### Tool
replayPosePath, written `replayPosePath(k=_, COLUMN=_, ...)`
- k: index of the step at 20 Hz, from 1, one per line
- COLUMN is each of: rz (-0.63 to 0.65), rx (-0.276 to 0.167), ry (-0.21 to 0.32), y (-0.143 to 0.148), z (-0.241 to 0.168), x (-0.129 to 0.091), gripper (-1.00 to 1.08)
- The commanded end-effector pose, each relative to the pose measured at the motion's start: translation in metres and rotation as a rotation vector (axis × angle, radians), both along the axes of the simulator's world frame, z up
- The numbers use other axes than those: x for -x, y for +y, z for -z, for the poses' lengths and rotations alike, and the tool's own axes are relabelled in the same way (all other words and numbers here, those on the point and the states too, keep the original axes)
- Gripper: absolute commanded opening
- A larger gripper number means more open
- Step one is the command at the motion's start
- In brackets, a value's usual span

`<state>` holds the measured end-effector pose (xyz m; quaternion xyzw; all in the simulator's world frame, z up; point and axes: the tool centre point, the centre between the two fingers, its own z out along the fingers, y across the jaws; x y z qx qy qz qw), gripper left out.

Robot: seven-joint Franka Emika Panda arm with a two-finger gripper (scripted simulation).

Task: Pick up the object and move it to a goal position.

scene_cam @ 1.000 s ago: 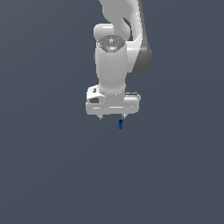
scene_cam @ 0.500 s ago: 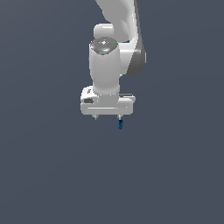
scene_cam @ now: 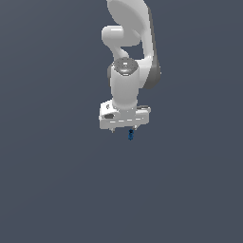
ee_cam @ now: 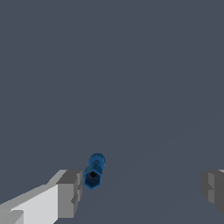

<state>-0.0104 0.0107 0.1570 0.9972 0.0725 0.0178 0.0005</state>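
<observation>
The blue object (ee_cam: 94, 170) is seen just beside one grey fingertip (ee_cam: 70, 192), the other fingertip well apart from it; nothing is pinched. The claw (ee_cam: 140, 190) is spread wide. In the exterior view the object (scene_cam: 131, 135) is placed just under the white claw (scene_cam: 124, 129).

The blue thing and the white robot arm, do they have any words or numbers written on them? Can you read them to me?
None: there are no words, numbers or signs to read in either view.
The blue piece is plain blue with a dark hole in its end.
The white arm is plain white and grey, with no label.
The fingers are plain grey, and the background is bare.
</observation>
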Motion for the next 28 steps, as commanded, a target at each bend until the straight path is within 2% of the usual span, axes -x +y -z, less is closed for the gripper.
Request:
replayPosePath(k=1, rz=-0.055, rx=0.003, ry=0.011, y=0.012, z=0.019, x=0.013, gripper=1.00)
replayPosePath(k=6, rz=-0.144, rx=0.005, ry=0.026, y=0.030, z=0.048, x=0.035, gripper=1.00)
replayPosePath(k=11, rz=-0.191, rx=0.005, ry=0.034, y=0.039, z=0.062, x=0.048, gripper=1.00)
replayPosePath(k=19, rz=-0.194, rx=0.005, ry=0.036, y=0.040, z=0.068, x=0.049, gripper=1.00)
replayPosePath(k=28, rz=-0.198, rx=0.005, ry=0.035, y=0.041, z=0.107, x=0.051, gripper=1.00)
